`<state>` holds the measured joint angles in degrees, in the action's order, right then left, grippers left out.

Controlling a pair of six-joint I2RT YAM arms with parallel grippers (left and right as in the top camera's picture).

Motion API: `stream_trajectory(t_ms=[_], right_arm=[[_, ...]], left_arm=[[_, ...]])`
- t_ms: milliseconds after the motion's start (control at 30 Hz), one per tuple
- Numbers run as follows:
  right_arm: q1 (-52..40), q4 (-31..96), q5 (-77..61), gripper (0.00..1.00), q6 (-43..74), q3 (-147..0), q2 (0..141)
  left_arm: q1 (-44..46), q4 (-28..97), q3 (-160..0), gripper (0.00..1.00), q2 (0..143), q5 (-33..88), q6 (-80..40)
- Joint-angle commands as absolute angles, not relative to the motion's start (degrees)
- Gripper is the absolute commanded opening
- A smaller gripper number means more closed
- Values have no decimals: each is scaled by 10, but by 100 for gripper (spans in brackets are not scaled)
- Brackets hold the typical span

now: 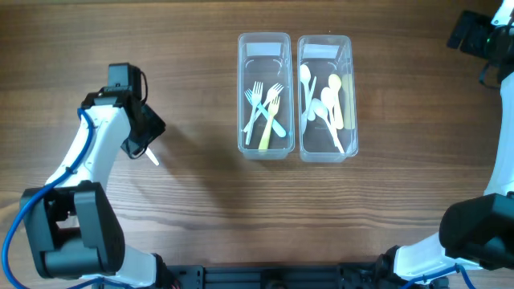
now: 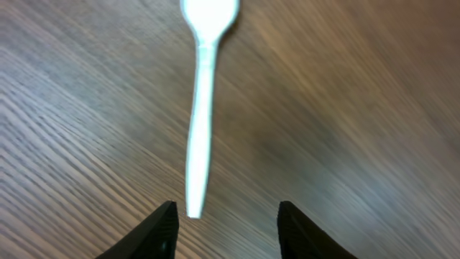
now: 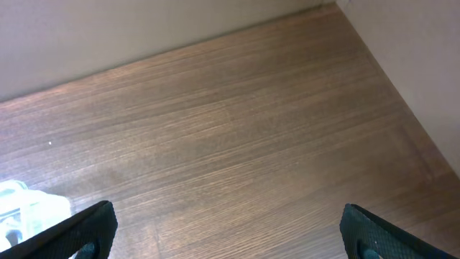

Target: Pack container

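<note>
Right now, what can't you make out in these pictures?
White utensil: left wrist view, top edge cuts its head, so fork or spoon is unclear; overhead, the left gripper hides most of it.
Clear container: right wrist view, only a blurred corner at the left edge; which one is unclear.
</note>
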<state>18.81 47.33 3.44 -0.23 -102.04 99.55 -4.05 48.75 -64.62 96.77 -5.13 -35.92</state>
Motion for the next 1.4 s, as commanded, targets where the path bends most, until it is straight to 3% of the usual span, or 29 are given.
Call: stream_trajectory(t_ms=[0,300,1367], right_arm=[[185,472,32,100,0,-1016,1001],[185,472,32,100,0,-1016,1001],[185,472,32,100,0,-1016,1001]], left_arm=[[-66,468,-618,49,974,-59,-349],[-88,422,-598,48,974,-13,-227],[-114,350,-558,48,1012,-3,-229]])
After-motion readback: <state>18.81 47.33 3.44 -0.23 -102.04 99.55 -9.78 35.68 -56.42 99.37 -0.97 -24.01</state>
